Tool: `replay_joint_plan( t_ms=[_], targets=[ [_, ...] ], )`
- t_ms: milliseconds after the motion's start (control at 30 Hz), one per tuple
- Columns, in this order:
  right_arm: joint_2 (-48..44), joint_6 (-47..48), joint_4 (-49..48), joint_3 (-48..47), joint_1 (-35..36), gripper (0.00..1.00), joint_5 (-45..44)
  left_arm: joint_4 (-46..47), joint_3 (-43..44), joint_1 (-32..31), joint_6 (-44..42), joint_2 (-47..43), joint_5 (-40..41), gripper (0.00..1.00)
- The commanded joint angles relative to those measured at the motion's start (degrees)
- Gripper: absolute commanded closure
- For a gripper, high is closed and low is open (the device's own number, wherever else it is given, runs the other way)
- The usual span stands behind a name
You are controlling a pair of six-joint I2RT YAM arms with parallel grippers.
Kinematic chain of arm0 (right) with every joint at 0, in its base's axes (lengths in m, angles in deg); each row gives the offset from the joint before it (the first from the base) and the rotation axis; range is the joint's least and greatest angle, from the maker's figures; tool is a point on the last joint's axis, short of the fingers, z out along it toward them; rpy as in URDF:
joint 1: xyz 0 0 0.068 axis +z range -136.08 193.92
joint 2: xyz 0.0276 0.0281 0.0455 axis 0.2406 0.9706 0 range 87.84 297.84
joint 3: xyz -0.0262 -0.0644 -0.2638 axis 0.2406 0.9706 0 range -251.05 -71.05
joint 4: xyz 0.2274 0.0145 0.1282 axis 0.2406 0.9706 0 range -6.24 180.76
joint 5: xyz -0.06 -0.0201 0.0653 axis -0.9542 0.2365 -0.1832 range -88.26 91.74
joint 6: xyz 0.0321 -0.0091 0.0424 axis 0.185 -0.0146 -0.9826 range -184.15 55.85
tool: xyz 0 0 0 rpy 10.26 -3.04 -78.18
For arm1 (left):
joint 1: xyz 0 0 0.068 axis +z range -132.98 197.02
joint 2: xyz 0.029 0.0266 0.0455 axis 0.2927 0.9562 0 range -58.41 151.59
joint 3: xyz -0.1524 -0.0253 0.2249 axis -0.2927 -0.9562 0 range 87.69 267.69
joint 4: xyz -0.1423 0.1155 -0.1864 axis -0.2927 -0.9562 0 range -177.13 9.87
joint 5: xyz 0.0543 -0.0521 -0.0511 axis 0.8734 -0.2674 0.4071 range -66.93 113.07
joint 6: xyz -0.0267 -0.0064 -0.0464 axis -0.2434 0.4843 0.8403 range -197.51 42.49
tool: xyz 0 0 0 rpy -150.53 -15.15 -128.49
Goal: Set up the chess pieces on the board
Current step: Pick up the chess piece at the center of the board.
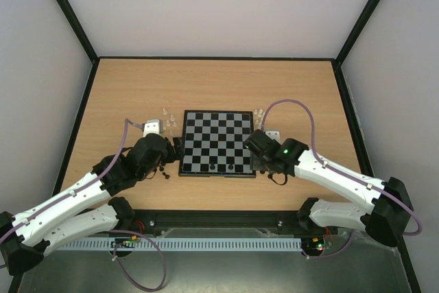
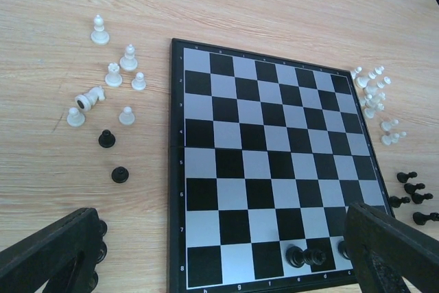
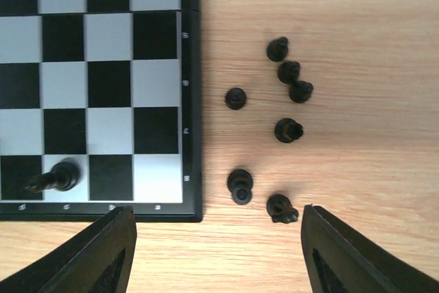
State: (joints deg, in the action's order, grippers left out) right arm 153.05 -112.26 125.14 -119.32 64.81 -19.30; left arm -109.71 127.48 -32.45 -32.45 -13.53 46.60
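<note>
The task was judged to be at an early step: only a few black pieces (image 2: 305, 256) were seen on the board (image 2: 274, 135), all in the row nearest to the arms, and most squares were bare. The right gripper (image 3: 216, 214) was held with its fingers well apart and nothing between them, above the table (image 3: 370, 135) just off the near right corner of the board. Loose pieces (image 3: 289, 130), all black, were scattered directly ahead of it, the nearest almost under its right finger. The left gripper (image 2: 219, 211) was also wide open and empty, with white pieces (image 2: 113, 77) lying ahead of it to the left. For the next move, it was judged that one loose piece had to be chosen and the fingers lowered and closed on it with care, since its neighbours lay close and could be knocked over. The pieces looked tiny, each no larger than one square, either dark and glossy or pale and slightly translucent.
</note>
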Motion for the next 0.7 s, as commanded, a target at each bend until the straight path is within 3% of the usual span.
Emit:
replay_joint_plan(
  t_ms=[0,667],
  targets=[
    [0.6,-2.8,3.1,3.0,-2.0,0.35,0.0,1.4,-0.7,0.4,-1.2,-0.1,-1.0,0.00],
    [8.9,-0.7,-6.6,6.8,-4.6,0.58,5.1,2.6,-2.7,2.9,-1.8,-1.1,-2.2,0.01]
  ],
)
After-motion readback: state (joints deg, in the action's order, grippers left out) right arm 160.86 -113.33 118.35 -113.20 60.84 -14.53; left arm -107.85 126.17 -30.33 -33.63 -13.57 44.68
